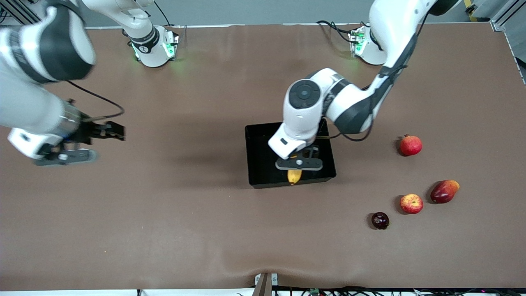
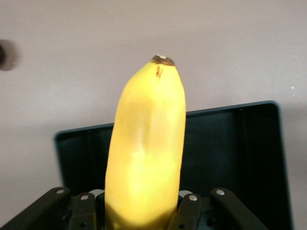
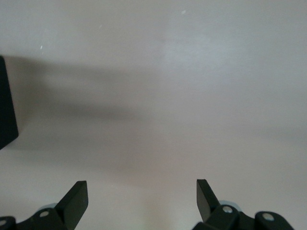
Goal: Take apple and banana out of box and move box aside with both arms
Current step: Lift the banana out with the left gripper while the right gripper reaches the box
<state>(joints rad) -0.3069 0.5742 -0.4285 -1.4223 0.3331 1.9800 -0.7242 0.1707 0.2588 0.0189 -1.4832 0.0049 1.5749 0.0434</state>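
A: Spanning the whole front view, a brown mat covers the table (image 1: 185, 230); a pale wall strip runs along the arms' bases.

B: Where is the tray?

A: Tray (image 1: 263, 164), black and glossy, sits near mid-table. Left gripper (image 1: 298, 163) hangs over it, fingers clamped on the banana (image 1: 294, 176), whose tip shows over the tray's wall nearer the front camera. The left wrist view shows the banana (image 2: 146, 153) rising between the fingers (image 2: 188, 211) with the tray (image 2: 230, 153) under it.

B: And the other arm?

A: Right gripper (image 1: 110, 130) waits in the air over bare mat at the right arm's end, fingers (image 3: 76, 201) wide apart, nothing between them.

B: The remaining fruit?

A: All lie toward the left arm's end, well apart from the tray. Apple (image 1: 411, 203) lies between the plum (image 1: 380, 220) and the mango (image 1: 444, 191); the pomegranate (image 1: 411, 145) lies farther from the front camera than these.
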